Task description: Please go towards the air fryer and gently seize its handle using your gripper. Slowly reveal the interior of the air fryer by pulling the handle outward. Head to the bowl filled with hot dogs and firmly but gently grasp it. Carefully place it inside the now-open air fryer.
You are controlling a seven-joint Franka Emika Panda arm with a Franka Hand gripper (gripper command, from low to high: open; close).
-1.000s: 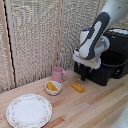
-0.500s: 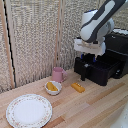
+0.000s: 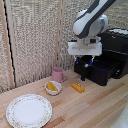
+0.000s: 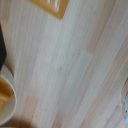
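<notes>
Hand (image 3: 86,64) right of centre, open and empty — bowl (image 3: 53,88) of hot dogs (image 3: 51,87) lower left of it on the table (image 3: 95,107), air fryer (image 3: 111,57) drawer pulled open just right.

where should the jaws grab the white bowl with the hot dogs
Take the bowl by its rim, coming down from above, one jaw inside and one outside. It sits upright and open-topped on the table. The front-right side looks freest; the pink mug stands close behind. The hot dogs fill the middle, so stay at the edge.
</notes>
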